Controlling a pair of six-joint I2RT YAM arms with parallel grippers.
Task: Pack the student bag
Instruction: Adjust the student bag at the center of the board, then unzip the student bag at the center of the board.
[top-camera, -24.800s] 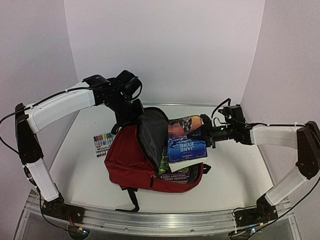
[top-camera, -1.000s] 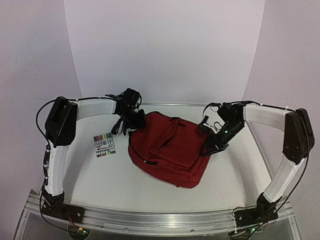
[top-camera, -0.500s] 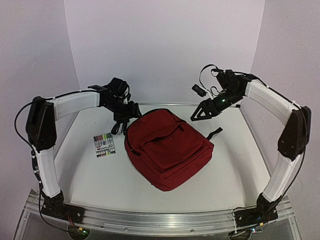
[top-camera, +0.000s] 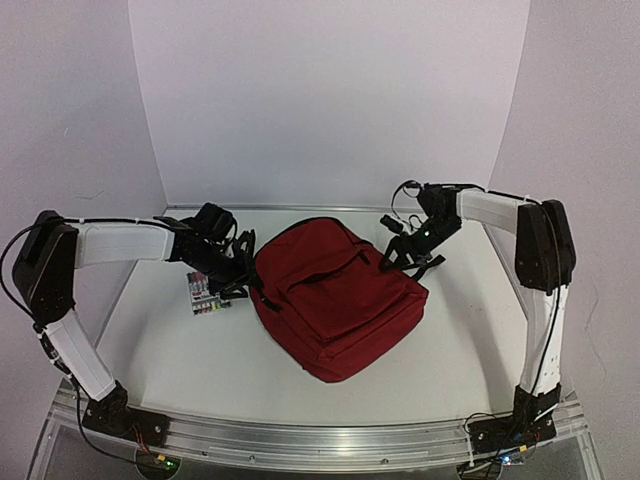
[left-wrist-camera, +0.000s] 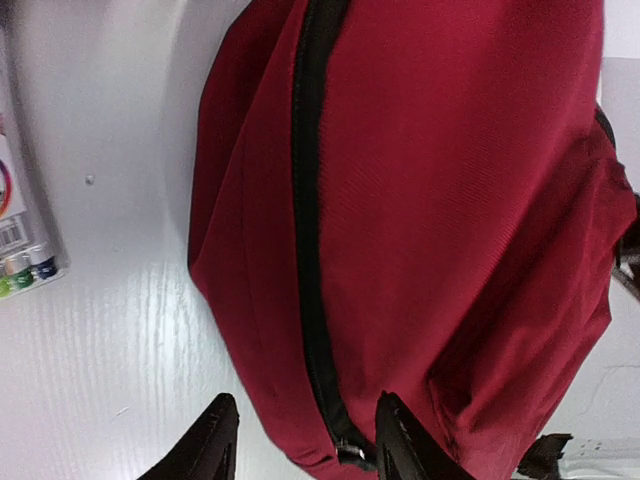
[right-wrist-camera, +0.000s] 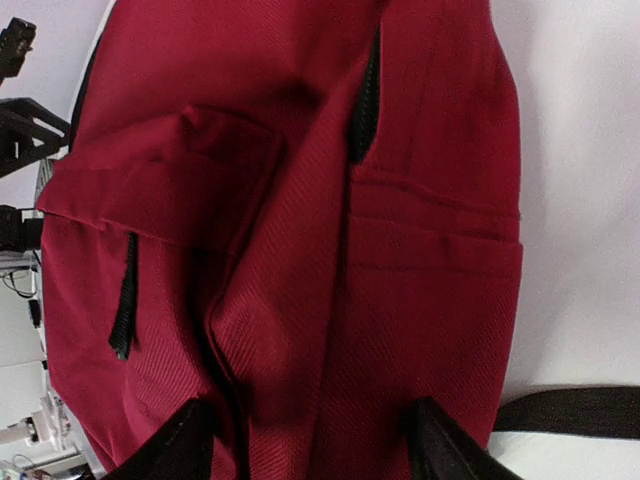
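White table (top-camera: 170, 350), with pale walls close on three sides, carried the student bag (top-camera: 335, 300) at the centre of the top view. It lay flat with its front pocket upward, and its main zip (left-wrist-camera: 305, 230) looked shut, so I judge the packing nearly finished. You had the left gripper (left-wrist-camera: 305, 448) at the bag's left edge, fingers spread on both sides of the zip pull (left-wrist-camera: 347, 452), probably to reach that pull; it pinched nothing. Your right gripper (right-wrist-camera: 305, 450) stood at the bag's upper right corner, fingers also spread over the red cloth, holding nothing. One black strap (right-wrist-camera: 570, 412) trailed out to the right. Left of the bag, a pack of markers (top-camera: 203, 297) lay partly under your left gripper, outside the bag. Open room lay toward the lower edge of the frame; the back wall stood near.
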